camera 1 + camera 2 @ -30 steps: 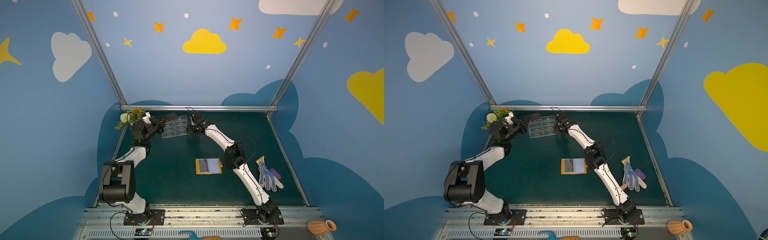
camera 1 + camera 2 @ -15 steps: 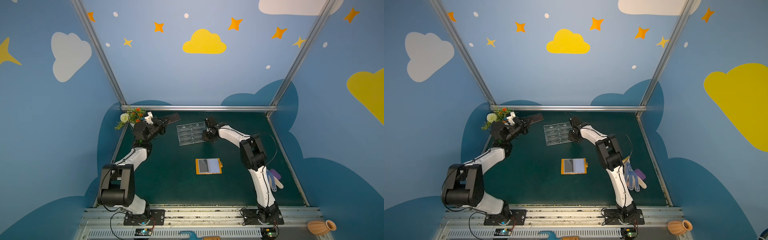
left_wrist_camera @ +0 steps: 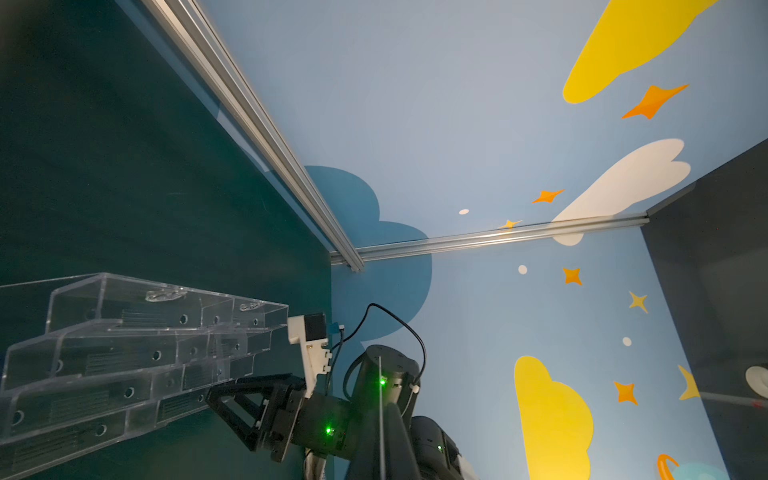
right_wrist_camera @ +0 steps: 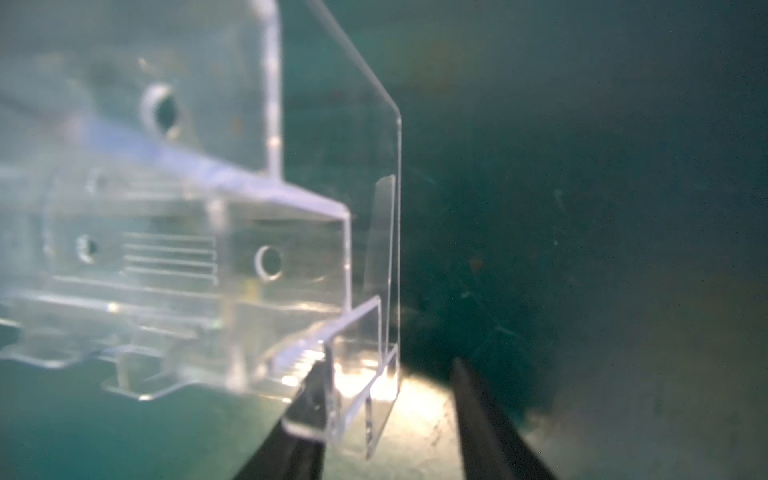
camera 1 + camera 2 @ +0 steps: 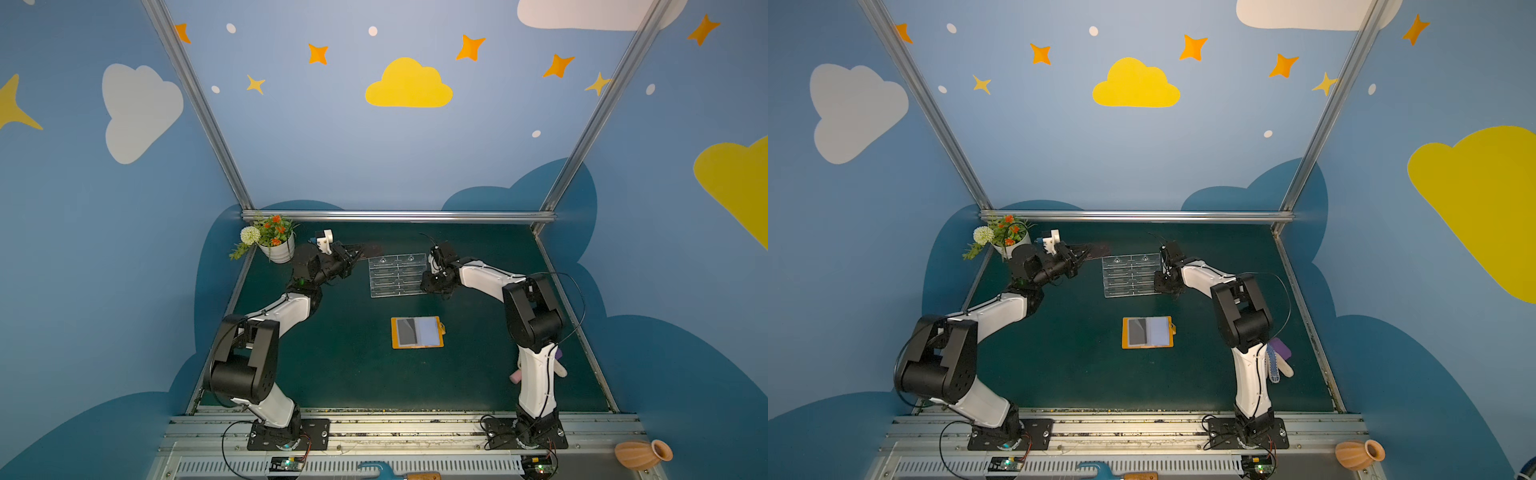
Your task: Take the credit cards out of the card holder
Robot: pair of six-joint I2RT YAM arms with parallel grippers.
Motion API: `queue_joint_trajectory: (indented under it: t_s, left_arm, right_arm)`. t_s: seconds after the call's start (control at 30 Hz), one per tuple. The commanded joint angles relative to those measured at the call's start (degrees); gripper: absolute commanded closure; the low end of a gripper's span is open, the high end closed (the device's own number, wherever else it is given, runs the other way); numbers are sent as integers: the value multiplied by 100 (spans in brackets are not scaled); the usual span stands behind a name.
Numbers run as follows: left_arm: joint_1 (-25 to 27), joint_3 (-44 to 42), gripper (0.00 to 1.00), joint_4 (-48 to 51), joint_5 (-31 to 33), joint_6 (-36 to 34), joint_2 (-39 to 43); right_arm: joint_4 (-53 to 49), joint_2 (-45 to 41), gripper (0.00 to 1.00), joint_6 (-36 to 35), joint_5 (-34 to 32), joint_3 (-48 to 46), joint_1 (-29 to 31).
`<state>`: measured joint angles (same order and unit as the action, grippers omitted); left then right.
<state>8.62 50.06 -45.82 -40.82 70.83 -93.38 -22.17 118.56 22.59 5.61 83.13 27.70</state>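
Pinching credit card (image 5: 372, 249) in closed left gripper (image 5: 362, 251) near back edge of tabletop (image 5: 353, 374); straddling end of acrylic stand (image 5: 397, 276) with parted right gripper (image 5: 427, 284); risking stand shove, card slip from thin pinch.

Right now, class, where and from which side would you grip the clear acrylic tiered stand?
On the clear acrylic tiered stand, take the thin end wall, approaching from the right gripper side. That flat upright plate projects beyond the tiers, so open jaws can straddle it, as they do here; the stepped tiers look too broad.
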Motion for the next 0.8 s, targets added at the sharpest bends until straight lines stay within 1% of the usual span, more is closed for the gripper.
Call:
queue_joint_trajectory:
  t_s: [0.0, 0.13, 0.27, 0.33, 0.4, 0.47, 0.53, 0.57, 0.67, 0.77]
  left_arm:
    - [39, 306, 96, -545, -281, -366, -180]
    - [61, 659, 96, -690, -418, -594, -460]
    - [63, 979, 96, -756, -490, -966, -750]
    - [69, 1153, 96, -809, -538, -1146, -913]
    - [79, 1323, 96, -861, -516, -1261, -1097]
    - [100, 1532, 96, -1023, -522, -1283, -1321]
    - [145, 1823, 96, -1102, -663, -1331, -1562]
    - [178, 1928, 96, -1106, -688, -1383, -1646]
    - [314, 2168, 96, -1078, -784, -1726, -1867]
    - [395, 2377, 96, -943, -902, -1974, -2026]
  right_arm:
    - [146, -455, 38, -179, 387, -55, -66]
    - [137, -885, 28, -113, 596, -218, -197]
    - [155, -1441, 23, 78, 810, -614, -436]
    - [428, -1776, 20, 202, 1160, -870, -596]
    - [637, -1985, 20, 299, 1691, -938, -786]
    - [662, -2055, 20, 274, 2354, -792, -970]
    - [649, -2057, 20, 224, 2940, -612, -1113]
    - [588, -2054, 20, 138, 3075, -523, -1144]
    - [338, -2012, 20, -268, 3184, -300, -1185]
    - [175, -1781, 20, -569, 3615, -26, -1253]
